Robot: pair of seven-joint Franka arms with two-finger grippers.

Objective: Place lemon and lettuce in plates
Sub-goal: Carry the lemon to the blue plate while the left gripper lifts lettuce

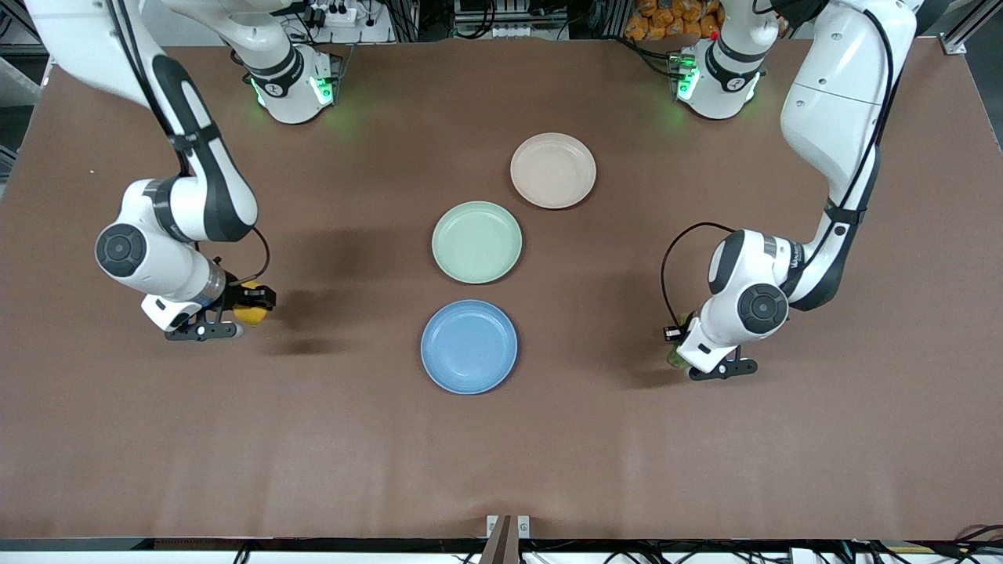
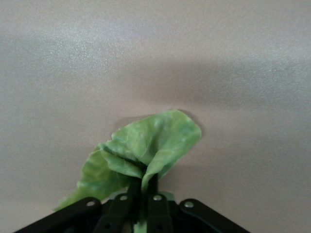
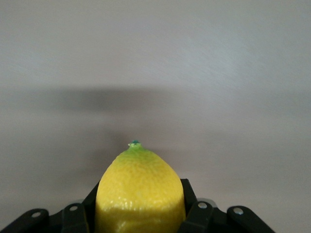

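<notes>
My right gripper (image 1: pixel 249 307) is shut on the lemon (image 1: pixel 251 315), a bright-yellow fruit with a green pointed tip, and holds it well above the table toward the right arm's end. The lemon (image 3: pixel 140 194) fills the space between the fingers in the right wrist view. My left gripper (image 1: pixel 680 354) is shut on the lettuce (image 1: pixel 675 357), mostly hidden under the hand in the front view. In the left wrist view the green leaf (image 2: pixel 146 150) is pinched between the closed fingers (image 2: pixel 156 187). The blue plate (image 1: pixel 468 346) and the beige-pink plate (image 1: pixel 553 170) lie empty mid-table.
A pale green plate (image 1: pixel 477 241) lies empty between the blue and beige-pink plates. The brown table (image 1: pixel 501 454) spreads wide around the three plates. The two arm bases stand along the table's farthest edge from the front camera.
</notes>
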